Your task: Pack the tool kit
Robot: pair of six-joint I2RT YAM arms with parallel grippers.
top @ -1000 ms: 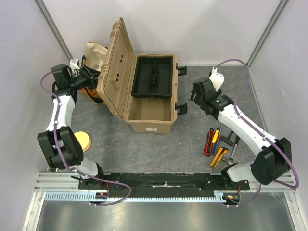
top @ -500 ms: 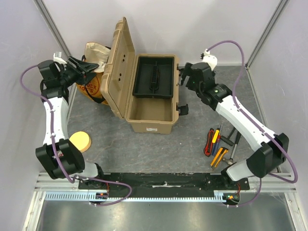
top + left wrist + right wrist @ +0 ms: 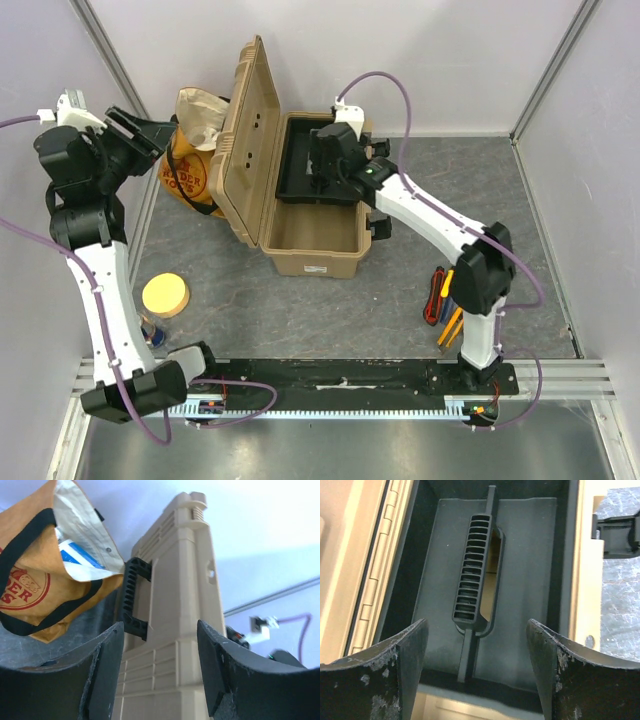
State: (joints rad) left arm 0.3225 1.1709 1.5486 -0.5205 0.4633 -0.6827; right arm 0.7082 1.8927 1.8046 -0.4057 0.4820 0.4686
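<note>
The tan toolbox (image 3: 315, 240) stands open at the back middle, its lid (image 3: 245, 140) upright on the left. The black inner tray (image 3: 298, 150) sits in its far half. My right gripper (image 3: 325, 178) hovers open and empty over the tray; the right wrist view shows the tray floor (image 3: 525, 580) and its ribbed handle (image 3: 472, 575) between the jaws of that gripper (image 3: 477, 672). My left gripper (image 3: 150, 130) is raised at the far left, open and empty, facing the lid's outside (image 3: 175, 580) and its black handle (image 3: 135, 597). Red, yellow and black hand tools (image 3: 447, 300) lie at the right front.
An orange-yellow cloth bag (image 3: 190, 165) leans behind the lid and shows in the left wrist view (image 3: 45, 580). A round yellow disc (image 3: 166, 294) lies at the left front. Black latches (image 3: 378, 225) stick out on the box's right side. Walls close in on both sides.
My right arm has swung left from beside the box's right side to over the inner tray. My left arm has risen and pulled back to the left, away from the lid.
</note>
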